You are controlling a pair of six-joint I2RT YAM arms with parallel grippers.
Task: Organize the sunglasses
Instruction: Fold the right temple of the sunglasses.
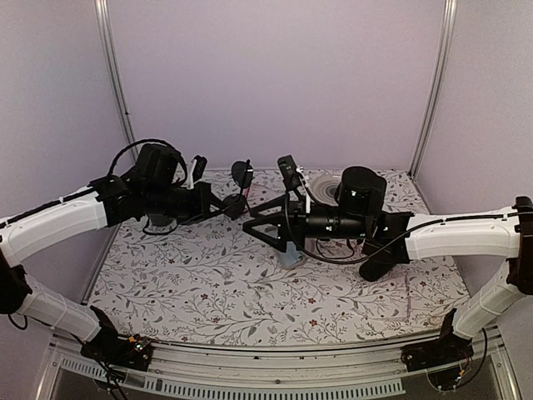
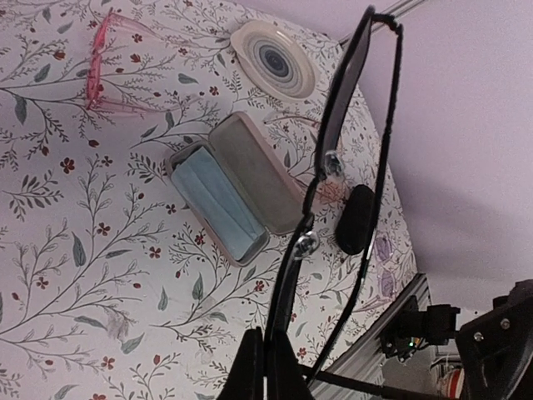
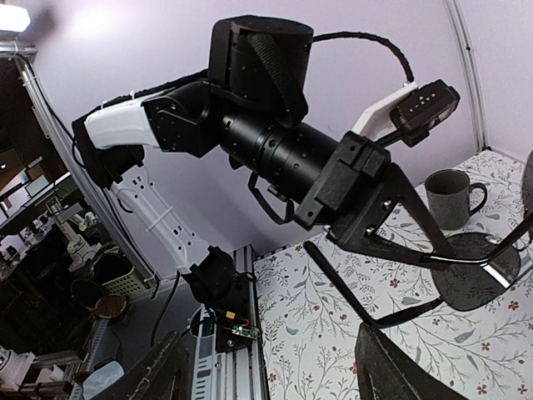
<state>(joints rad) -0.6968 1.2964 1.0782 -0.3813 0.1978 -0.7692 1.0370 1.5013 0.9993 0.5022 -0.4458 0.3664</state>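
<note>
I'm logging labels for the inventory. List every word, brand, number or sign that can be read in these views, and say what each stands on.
No text can be read in any view.
The sunglasses, the open case, its blue cloth and the mug show no print or brand mark.
The shelf clutter in the right wrist view is too blurred to read.

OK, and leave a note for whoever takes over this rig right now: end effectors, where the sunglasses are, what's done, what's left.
Left end effector: shut on the sunglasses, held above the table.
Right end effector: open, close to the sunglasses, not gripping.
Open glasses case with a blue cloth lies on the table; pink glasses lie apart from it.
Done: sunglasses lifted.
Left: probably fold them and set them in the case.
</note>
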